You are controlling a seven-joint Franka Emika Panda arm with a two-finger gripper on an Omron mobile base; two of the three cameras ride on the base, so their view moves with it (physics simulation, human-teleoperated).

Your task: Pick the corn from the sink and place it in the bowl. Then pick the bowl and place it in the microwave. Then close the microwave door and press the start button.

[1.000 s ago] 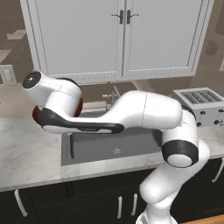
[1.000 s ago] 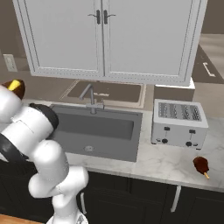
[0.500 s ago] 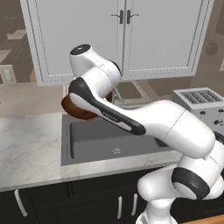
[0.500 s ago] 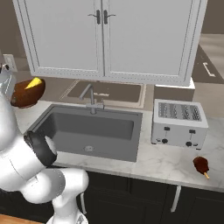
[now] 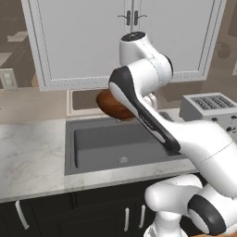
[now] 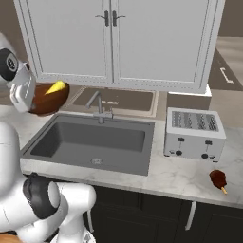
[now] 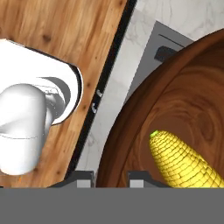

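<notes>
Carrying the reddish-brown bowl point(image 6: 49, 97) high above the counter, the gripper point(image 7: 111, 176) is clamped on the bowl's rim, one finger tip outside the wall and one inside, as the hand view shows. The corn point(image 7: 186, 159) lies inside the bowl just beyond the inner finger, its pale green tip away from the bowl's middle; from the right base view it pokes up over the rim as a yellow wedge. Far beneath the hand sits the sink point(image 5: 120, 146), its dark basin holding nothing but the drain, with the faucet point(image 6: 98, 108) behind it. The toaster point(image 6: 194, 134) stands on the marble counter point(image 6: 171, 173) on the far side of the basin from the hand, and a small brown item on a stick point(image 6: 218, 179) lies beyond it.

The first part of the job looks done, and the step in hand is judged to be the transfer to the microwave, which cannot be placed from here. A one-sided pinch on a shallow dish gives little margin: any roll of the wrist tips the load, and the loose cob could slide out. The sound course is to keep the rim level, swing slowly, and pass well under the white cabinet doors point(image 5: 127, 39) close behind the arm.
</notes>
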